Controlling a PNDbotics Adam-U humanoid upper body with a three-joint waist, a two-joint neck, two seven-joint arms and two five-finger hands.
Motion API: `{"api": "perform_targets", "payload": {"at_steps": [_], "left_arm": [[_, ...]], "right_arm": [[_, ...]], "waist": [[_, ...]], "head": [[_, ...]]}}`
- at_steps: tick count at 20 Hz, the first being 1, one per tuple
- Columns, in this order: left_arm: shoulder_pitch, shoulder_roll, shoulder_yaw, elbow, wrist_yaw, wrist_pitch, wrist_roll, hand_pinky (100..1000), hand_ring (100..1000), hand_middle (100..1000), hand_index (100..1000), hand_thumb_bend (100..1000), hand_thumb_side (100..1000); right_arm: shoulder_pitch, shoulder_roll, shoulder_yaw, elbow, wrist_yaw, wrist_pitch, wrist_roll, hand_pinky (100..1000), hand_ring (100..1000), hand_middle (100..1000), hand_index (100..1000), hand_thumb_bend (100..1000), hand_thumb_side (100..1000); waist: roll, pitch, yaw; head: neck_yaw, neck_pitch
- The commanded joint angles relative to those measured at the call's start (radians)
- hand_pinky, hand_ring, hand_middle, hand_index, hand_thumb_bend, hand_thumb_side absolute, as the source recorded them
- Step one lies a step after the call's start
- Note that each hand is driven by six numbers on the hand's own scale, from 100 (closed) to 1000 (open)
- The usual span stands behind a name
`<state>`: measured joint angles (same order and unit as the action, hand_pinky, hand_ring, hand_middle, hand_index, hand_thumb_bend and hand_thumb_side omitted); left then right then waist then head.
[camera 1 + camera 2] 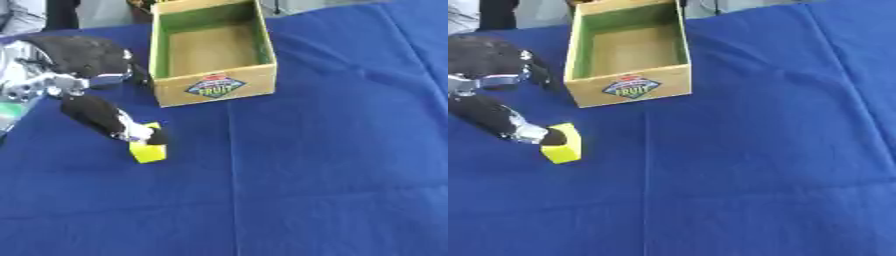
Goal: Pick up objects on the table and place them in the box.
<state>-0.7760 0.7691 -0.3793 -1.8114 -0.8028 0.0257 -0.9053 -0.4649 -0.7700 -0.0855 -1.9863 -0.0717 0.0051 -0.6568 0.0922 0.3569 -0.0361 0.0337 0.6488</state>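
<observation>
The fruit box (213,87) is sitting empty, so nothing is placed yet. The left hand (105,116) is reaching its fingers (140,132) onto the yellow block (563,148) on the blue counter (332,165); whether they are gripping it, I cannot tell.

Robot test bench, probably in a lab or demonstration room. A creased blue cloth (332,150) covers the whole table. On it stand only staged props: an open cardboard fruit box (213,50) with a printed label and a small yellow block (563,145). The room beyond the far edge is barely visible.
</observation>
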Motion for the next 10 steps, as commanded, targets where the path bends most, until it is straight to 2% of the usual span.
{"api": "perform_targets", "payload": {"at_steps": [1, 6, 10], "left_arm": [[0.005, 0.012, 0.001, 0.025, -0.005, 0.0, -0.002, 582, 708, 662, 833, 809, 1000], [0.023, 0.018, 0.003, 0.049, 0.015, 0.003, -0.002, 582, 703, 658, 868, 806, 996], [0.03, 0.02, 0.003, 0.061, 0.029, 0.008, -0.002, 577, 700, 657, 875, 776, 959]], "right_arm": [[-0.013, -0.025, -0.008, -0.014, -0.005, 0.0, -0.001, 641, 669, 523, 730, 100, 913], [-0.013, -0.022, -0.008, -0.014, -0.006, 0.002, -0.001, 642, 670, 523, 730, 100, 912], [-0.013, -0.021, -0.008, -0.014, -0.006, 0.003, -0.001, 643, 671, 522, 730, 100, 912]], "waist": [[-0.007, -0.017, -0.001], [-0.007, -0.014, -0.002], [-0.009, -0.013, -0.004]], "head": [[0.002, -0.007], [0.002, -0.011], [0.004, -0.015]]}}
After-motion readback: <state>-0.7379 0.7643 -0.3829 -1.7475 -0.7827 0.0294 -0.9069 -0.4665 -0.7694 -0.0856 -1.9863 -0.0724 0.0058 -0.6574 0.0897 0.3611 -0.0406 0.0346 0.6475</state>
